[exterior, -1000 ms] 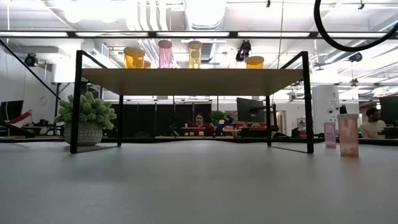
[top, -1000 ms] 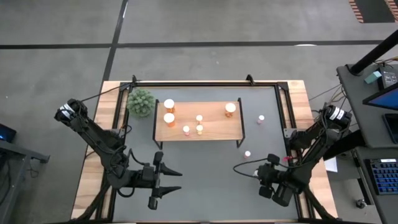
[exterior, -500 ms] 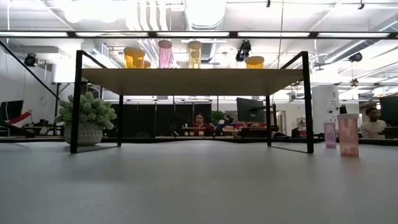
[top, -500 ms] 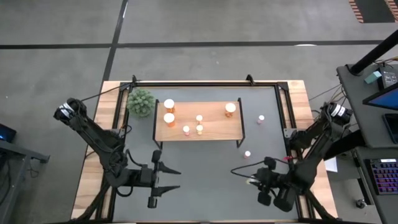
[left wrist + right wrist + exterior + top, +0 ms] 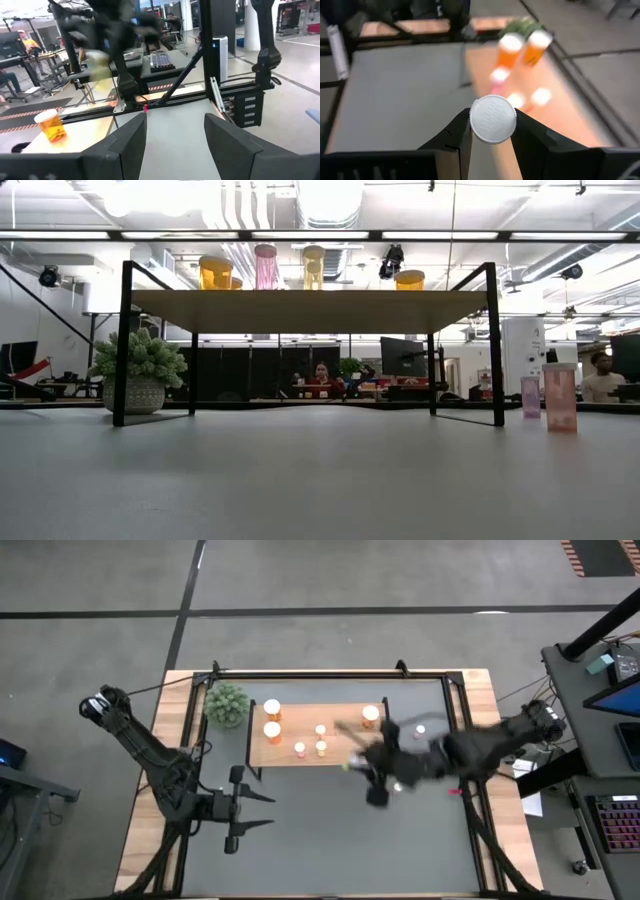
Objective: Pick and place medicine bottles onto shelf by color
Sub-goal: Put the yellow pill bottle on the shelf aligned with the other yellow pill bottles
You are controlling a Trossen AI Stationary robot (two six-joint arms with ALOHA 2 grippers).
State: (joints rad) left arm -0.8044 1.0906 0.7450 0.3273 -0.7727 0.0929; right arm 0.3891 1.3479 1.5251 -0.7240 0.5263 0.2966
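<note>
Dark grey tabletop, wood-edged. Light-wood shelf on black legs carries orange bottles, white-capped, plus a pink one and a yellow one. Green spiky plant at ten o'clock. Black fingers flank a white cap.

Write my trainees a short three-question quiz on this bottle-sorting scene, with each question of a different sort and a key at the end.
1. True or false: the left claw is holding a bottle.
2. What is held in the right claw? A: a white-capped bottle. B: a green plant. C: nothing.
3. Count: in the high view, how many large orange bottles stand on the shelf?

Key: 1 false, since its fingers stand apart with nothing between them. 2 A. 3 three.
</note>
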